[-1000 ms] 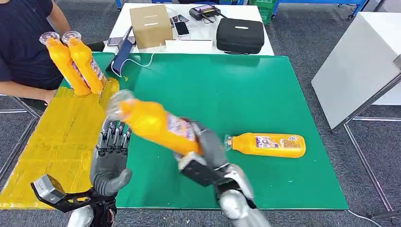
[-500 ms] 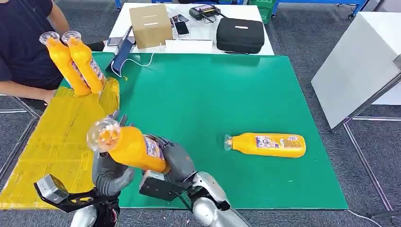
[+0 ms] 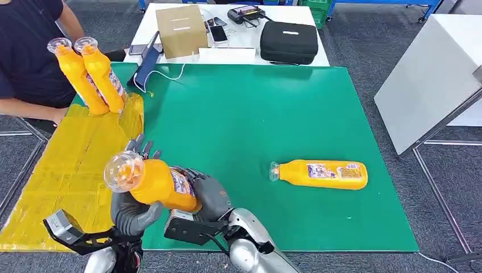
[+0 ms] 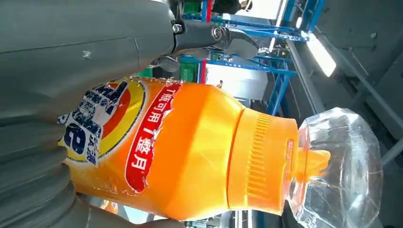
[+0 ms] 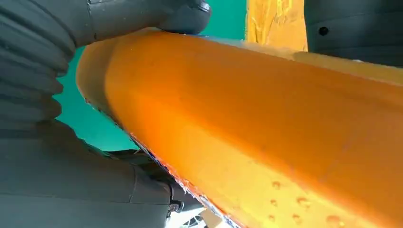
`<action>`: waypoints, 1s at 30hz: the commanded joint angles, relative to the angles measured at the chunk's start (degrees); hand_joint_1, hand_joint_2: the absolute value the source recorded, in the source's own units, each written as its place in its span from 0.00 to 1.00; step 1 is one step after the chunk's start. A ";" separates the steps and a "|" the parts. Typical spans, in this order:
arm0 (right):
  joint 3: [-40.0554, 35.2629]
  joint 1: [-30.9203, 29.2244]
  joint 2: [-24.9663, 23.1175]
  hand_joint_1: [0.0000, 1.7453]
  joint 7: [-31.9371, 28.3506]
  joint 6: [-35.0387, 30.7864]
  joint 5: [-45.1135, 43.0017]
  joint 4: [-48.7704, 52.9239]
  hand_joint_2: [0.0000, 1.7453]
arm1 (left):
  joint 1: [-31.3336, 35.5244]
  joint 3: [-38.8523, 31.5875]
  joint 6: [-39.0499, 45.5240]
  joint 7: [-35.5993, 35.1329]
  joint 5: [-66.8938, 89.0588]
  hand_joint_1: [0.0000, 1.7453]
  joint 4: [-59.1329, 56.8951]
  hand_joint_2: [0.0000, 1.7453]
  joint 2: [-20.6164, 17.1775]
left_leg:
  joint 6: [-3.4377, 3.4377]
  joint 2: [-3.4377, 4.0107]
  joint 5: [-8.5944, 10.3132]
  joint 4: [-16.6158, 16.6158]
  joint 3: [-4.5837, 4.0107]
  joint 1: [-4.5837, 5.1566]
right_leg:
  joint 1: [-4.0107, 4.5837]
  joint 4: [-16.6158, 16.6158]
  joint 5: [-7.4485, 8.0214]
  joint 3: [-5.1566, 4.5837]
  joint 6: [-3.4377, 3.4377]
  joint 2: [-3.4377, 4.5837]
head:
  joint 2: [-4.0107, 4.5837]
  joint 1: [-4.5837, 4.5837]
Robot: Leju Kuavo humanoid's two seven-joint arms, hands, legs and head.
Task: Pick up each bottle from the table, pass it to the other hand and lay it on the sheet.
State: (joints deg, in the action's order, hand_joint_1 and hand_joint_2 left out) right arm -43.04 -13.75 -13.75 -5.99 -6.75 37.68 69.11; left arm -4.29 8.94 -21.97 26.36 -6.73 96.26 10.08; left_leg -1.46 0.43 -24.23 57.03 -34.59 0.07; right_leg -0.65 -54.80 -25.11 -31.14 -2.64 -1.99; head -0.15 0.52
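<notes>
Green matting covers the tabletop (image 3: 256,114) ahead of you, with the yellow sheet (image 3: 68,170) spread along its left side, and you're right in the handover. Your right hand (image 3: 207,196) grips the held bottle (image 3: 153,182) around its lower body, clear cap pointing back toward the head camera, while your left hand (image 3: 133,202) cups it from beneath with fingers raised behind; that hand is still open. Judging from this, get the left grip firm on the labelled middle before the right lets go, and keep the bottle level. Another bottle (image 3: 319,174) lies on its side on the green, well to the right, waiting. Beside a person at the sheet's far end, two more bottles (image 3: 91,74) stand upright. On the label, the left wrist view shows red-banded Chinese characters and a blue-and-yellow roundel; the brand isn't legible.
</notes>
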 commanded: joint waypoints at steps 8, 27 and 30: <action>-8.95 -1.68 1.11 1.00 0.66 0.66 3.82 -2.20 1.00 | 4.14 6.31 7.04 -3.29 13.62 0.00 -8.90 1.00 -3.46 | 0.09 -0.13 -0.01 -0.07 0.21 -0.02 | 0.01 0.06 -0.06 0.22 0.09 0.03 | 0.00 -0.02; -8.70 -2.18 0.49 1.00 0.34 1.17 3.54 -4.78 1.00 | 3.49 4.89 6.82 -0.63 18.11 1.00 -8.79 1.00 -5.52 | 0.09 0.00 -0.04 -0.05 0.19 -0.02 | 0.01 0.02 -0.05 0.18 0.09 0.15 | 0.00 -0.02; -8.69 -2.20 0.45 1.00 0.32 1.10 3.56 -4.81 1.00 | 3.44 4.87 6.72 -0.57 18.06 1.00 -8.77 1.00 -5.59 | 0.12 -0.01 -0.09 -0.01 0.25 -0.04 | 0.02 0.00 -0.10 0.25 0.12 0.20 | 0.00 -0.02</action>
State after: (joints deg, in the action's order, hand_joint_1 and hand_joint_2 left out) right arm -45.92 -13.90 -13.27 -4.63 -6.75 40.68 67.12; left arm -2.90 10.82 -13.92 26.32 10.40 91.95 5.64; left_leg -1.46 0.45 -24.23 57.03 -34.60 0.07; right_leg -0.65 -54.81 -25.11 -31.14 -2.64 -1.98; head -0.15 0.50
